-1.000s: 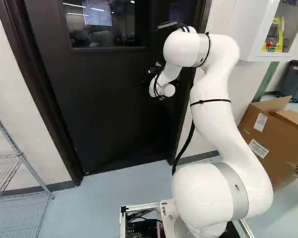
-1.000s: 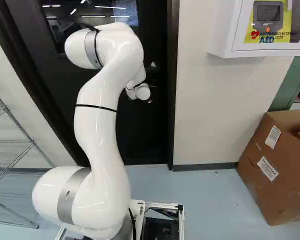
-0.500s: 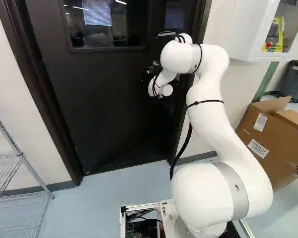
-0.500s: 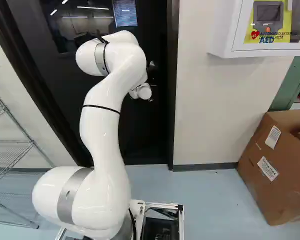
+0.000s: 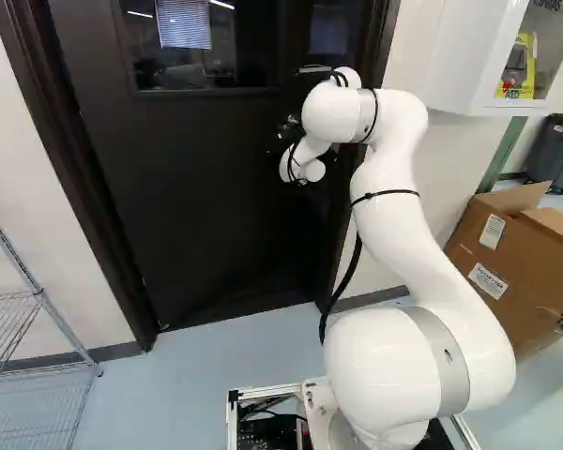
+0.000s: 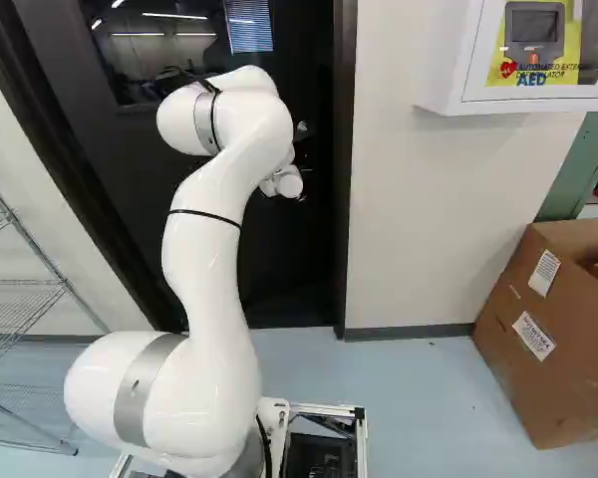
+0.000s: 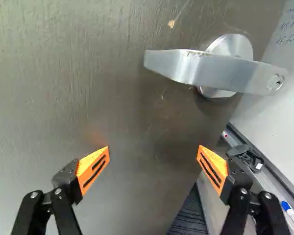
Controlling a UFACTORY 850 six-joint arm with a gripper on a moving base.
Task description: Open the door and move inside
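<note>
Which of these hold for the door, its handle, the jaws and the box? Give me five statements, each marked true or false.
1. The jaws stand open. True.
2. The jaws grip the lever handle. False: it lies ahead of them, ungripped.
3. A whiteboard shows past the edge of the door. True.
4. The cardboard box stands in front of the door. False: it stands on the floor at the right of the right base view, beside the doorway.
5. The door has a window. True.
</note>
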